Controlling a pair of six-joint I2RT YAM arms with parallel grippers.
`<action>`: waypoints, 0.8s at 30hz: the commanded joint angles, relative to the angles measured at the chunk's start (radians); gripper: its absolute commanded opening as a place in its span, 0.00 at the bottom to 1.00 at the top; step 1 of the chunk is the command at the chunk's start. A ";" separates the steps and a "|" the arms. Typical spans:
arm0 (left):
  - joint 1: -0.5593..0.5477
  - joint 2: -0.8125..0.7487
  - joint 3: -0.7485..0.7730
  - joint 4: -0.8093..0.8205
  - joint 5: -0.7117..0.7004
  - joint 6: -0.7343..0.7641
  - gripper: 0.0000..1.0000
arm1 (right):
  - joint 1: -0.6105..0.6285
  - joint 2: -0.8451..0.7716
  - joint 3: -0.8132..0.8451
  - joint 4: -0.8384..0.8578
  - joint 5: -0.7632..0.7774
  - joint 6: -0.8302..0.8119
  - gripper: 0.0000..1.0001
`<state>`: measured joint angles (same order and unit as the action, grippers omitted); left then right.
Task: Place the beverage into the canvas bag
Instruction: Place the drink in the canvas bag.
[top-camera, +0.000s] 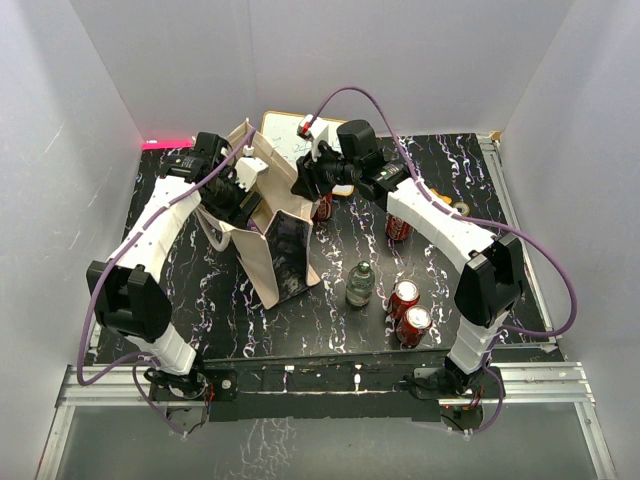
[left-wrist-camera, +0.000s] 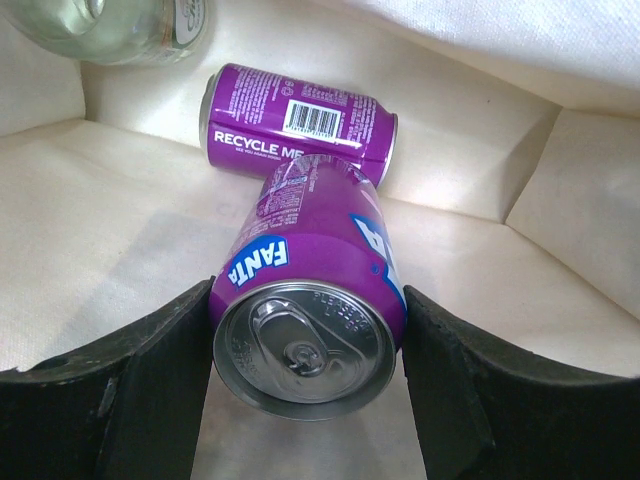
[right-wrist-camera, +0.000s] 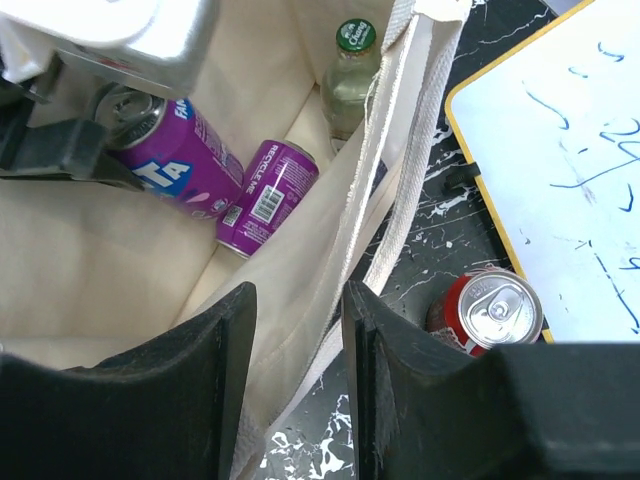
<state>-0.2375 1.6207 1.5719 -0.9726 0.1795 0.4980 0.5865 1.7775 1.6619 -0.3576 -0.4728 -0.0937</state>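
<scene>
The canvas bag (top-camera: 262, 250) stands upright left of centre, its purple-black panel facing the front. My left gripper (left-wrist-camera: 305, 370) is down inside the bag, shut on a purple Fanta can (left-wrist-camera: 310, 290) that is tilted with its lid towards the camera. A second purple can (left-wrist-camera: 300, 120) and a glass bottle (left-wrist-camera: 120, 25) lie on the bag's floor behind it. My right gripper (right-wrist-camera: 298, 320) straddles the bag's rim (right-wrist-camera: 390, 150). Its jaws are still apart, with the cloth loose between them. From the right wrist view the held can (right-wrist-camera: 175, 150) shows inside the bag.
On the table stand a green bottle (top-camera: 360, 285) and several red cans (top-camera: 403, 297), one right beside the bag (right-wrist-camera: 490, 310). A white board with writing (right-wrist-camera: 560, 150) lies behind the bag. White walls enclose the table.
</scene>
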 joint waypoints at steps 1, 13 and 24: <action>0.016 -0.103 -0.041 0.110 -0.010 0.007 0.00 | -0.028 -0.023 -0.028 0.068 -0.052 -0.016 0.41; 0.020 -0.029 -0.057 0.205 -0.100 -0.020 0.00 | -0.076 0.010 -0.057 0.080 -0.159 -0.048 0.39; 0.018 0.089 -0.005 0.225 -0.151 0.001 0.00 | -0.099 0.051 0.014 0.041 -0.170 -0.077 0.39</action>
<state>-0.2268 1.6928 1.5288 -0.7685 0.0830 0.4885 0.4976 1.8210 1.6192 -0.3206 -0.6403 -0.1379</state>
